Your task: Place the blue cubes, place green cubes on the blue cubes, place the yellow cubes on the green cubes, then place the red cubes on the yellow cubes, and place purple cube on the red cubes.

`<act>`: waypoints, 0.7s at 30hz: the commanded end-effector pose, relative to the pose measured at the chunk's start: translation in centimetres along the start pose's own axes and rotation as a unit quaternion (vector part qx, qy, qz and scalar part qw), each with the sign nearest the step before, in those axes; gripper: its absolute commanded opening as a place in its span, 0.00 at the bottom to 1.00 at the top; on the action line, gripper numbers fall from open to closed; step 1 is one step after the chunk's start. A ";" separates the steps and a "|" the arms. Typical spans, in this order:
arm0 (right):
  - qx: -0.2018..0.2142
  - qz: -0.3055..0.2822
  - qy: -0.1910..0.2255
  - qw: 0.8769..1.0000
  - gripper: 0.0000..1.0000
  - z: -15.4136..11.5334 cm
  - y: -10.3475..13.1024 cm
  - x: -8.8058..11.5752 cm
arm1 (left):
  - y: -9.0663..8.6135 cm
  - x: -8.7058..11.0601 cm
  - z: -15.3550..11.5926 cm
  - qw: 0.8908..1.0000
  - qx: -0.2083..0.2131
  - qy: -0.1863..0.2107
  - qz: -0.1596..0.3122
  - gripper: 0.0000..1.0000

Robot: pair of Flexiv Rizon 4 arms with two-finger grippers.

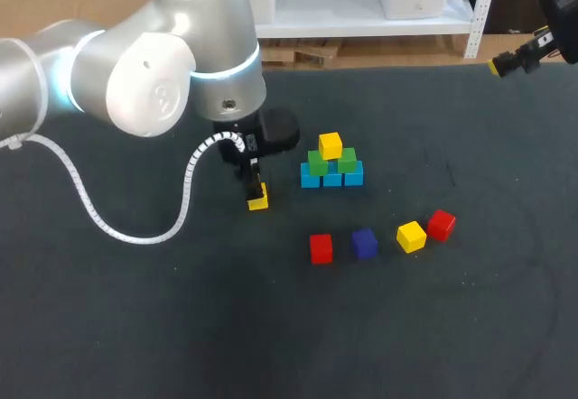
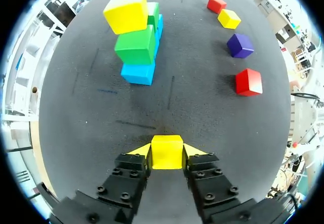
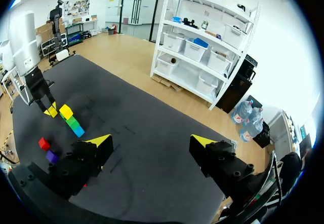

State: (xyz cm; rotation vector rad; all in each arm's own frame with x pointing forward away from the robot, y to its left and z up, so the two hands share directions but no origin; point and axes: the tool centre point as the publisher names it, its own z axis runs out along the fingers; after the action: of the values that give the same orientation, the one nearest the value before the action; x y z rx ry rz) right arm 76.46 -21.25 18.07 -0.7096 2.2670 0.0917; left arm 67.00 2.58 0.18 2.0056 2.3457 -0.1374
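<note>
near the table's middle, the left gripper point(image 2: 167, 151) clamps a yellow cube point(image 2: 167, 158) beside the stack point(image 1: 318, 163). the right gripper point(image 3: 152, 143) gapes at the far right corner.

Three blue cubes point(image 1: 332, 179), two green point(image 1: 317, 162), three yellow point(image 1: 330, 144), two red point(image 1: 321, 247) — one purple point(image 1: 364, 243).

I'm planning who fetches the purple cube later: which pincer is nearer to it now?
Left. The left pincer, shut on a yellow cube, is a short way from the purple cube; the right pincer hangs at the table's far edge.
</note>
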 end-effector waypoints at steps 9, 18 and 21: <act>0.005 0.001 -0.003 1.000 1.00 0.0 0.2 0.2 | 0.9 -0.6 -3.3 1.000 0.000 -0.009 0.011 0.00; 0.005 0.001 -0.003 1.000 1.00 0.0 0.2 0.2 | 2.3 -4.3 -6.6 1.000 0.002 -0.017 0.016 0.00; 0.005 0.001 -0.003 1.000 1.00 0.0 0.2 0.2 | 2.9 -5.2 -6.9 1.000 0.006 -0.011 0.013 0.00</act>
State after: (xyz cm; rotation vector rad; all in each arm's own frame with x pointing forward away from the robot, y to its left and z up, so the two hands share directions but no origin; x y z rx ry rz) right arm 76.46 -21.25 18.07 -0.7097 2.2670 0.0917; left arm 69.40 -0.22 7.25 1.9990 2.2791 -0.1700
